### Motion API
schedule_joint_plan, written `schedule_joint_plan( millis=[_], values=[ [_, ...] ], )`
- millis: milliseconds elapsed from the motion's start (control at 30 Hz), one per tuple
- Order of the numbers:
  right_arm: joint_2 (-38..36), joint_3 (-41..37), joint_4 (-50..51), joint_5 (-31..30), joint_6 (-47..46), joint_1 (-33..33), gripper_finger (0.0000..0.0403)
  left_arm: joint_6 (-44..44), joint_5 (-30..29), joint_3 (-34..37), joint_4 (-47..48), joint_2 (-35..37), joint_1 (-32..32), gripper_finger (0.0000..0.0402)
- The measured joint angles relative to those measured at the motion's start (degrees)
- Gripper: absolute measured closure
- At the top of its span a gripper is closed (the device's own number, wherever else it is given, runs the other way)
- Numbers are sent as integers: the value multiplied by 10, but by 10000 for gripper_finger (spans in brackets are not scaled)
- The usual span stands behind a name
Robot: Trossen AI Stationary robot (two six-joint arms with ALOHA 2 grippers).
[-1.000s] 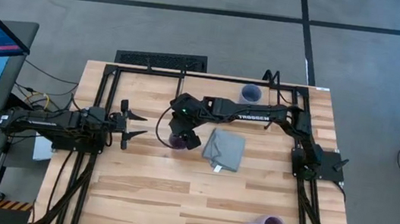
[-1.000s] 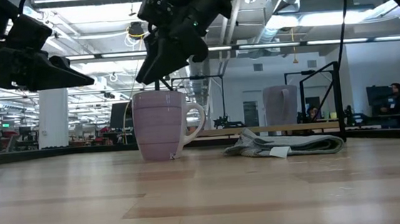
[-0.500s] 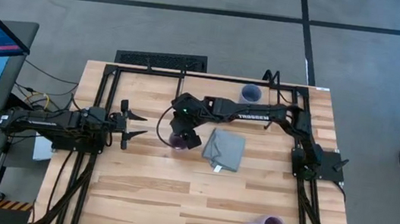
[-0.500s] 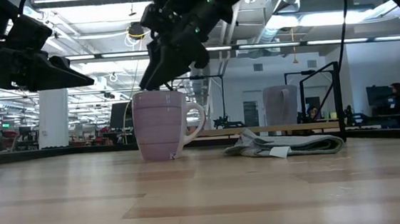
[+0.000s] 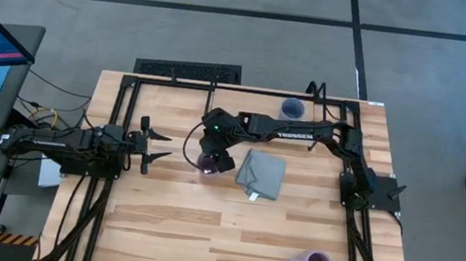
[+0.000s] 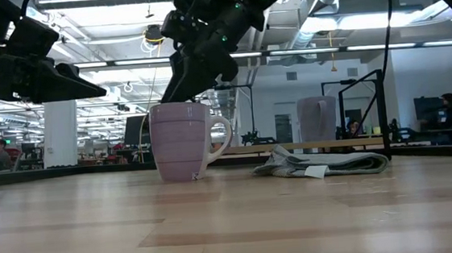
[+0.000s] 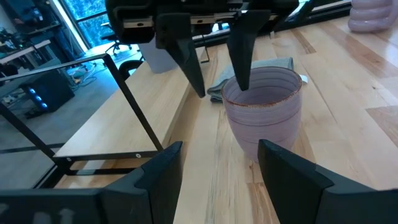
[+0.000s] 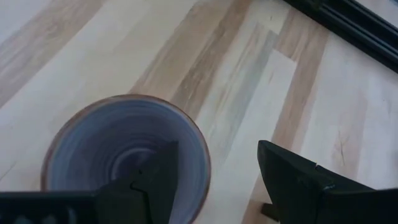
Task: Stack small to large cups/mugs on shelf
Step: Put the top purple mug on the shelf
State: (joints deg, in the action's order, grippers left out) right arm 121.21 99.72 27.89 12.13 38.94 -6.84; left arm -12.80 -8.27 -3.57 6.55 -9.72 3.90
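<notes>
High view: right arm's dark two-finger gripper [image 5: 204,159] covers most of the deep purple ribbed mug [image 5: 207,165]; only a sliver of its rim shows beneath, handle hidden

Right wrist view: same mug cut off by the frame edge, lower rim behind the fingers [image 8: 152,180]

Left wrist view: pale lavender mug [image 7: 372,15] beyond the purple mug cut by the frame corner, base only

Low view: third mug [image 6: 317,122] behind the grey folded cloth [image 6: 321,163], colour not discernible against the room; black thin-rod shelf [image 6: 367,111] beside it, legs only partly traceable
</notes>
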Motion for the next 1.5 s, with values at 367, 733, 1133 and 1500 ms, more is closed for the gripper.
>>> schedule_joint_plan(
  millis=[367,733,1133,1500],
  values=[
    [17,1,-10,10,-12,0,164,0,-2,0,0,0,0,203],
    [42,-1,-6,44,-30,-7,164,0,-1,0,0,0,0,203],
    [47,0,-14,44,-26,-8,195,-3,0,0,1,0,0,203],
    [47,16,8,43,-29,-8,334,-3,0,1,1,0,0,203]
  ],
)
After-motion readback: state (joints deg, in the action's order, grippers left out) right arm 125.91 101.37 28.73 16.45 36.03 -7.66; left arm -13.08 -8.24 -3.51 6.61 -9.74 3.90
